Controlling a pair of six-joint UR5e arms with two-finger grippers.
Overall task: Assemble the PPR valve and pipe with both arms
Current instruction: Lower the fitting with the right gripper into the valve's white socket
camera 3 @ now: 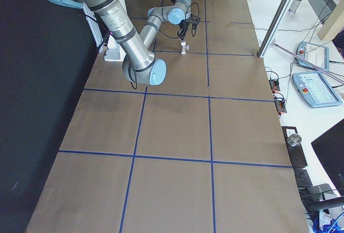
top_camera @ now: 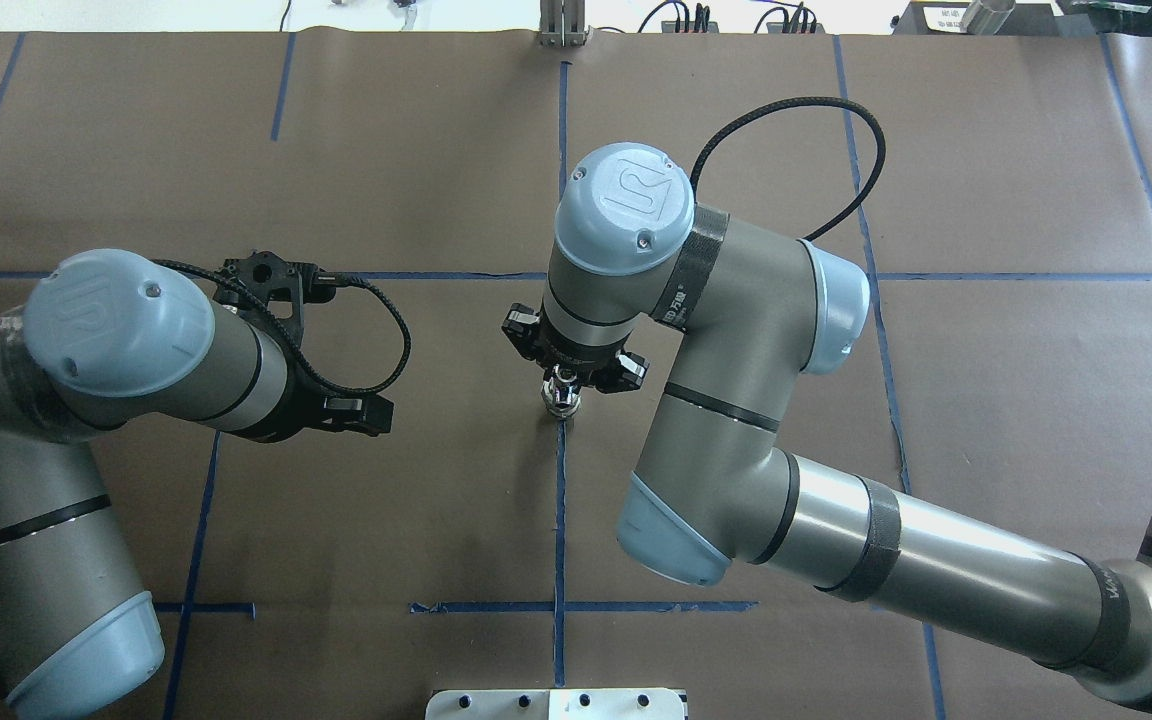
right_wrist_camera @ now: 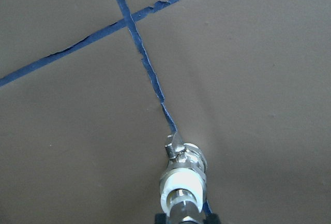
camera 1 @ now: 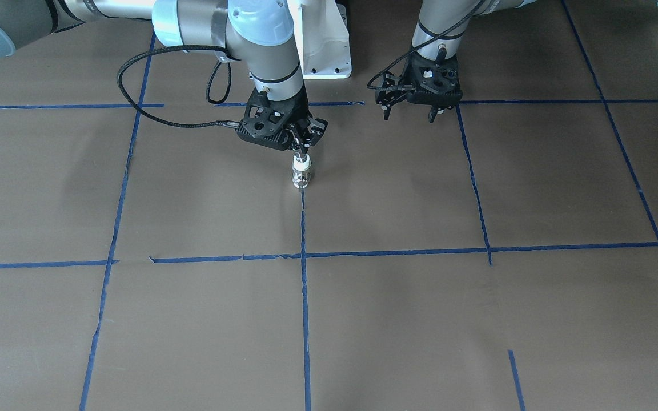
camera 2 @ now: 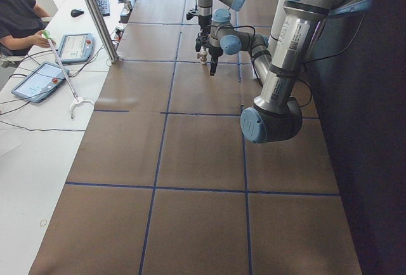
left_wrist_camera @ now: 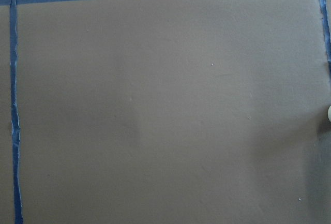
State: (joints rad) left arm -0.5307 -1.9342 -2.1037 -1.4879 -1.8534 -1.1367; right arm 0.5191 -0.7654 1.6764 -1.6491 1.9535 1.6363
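The PPR valve stands upright on the brown table, on a blue tape line. Its white end and silvery middle with the side stub show in the right wrist view. The pipe, a thin metal stem, points down into the valve's top. My right gripper is shut on the pipe straight above the valve; its fingers show at the bottom edge of the right wrist view. My left gripper is open and empty, off to the valve's side near the robot base. The left wrist view shows only bare table and tape.
A white pedestal stands behind the valve at the robot's base. Blue tape lines divide the brown table. In the exterior left view an operator sits by tablets and a metal post at the far edge.
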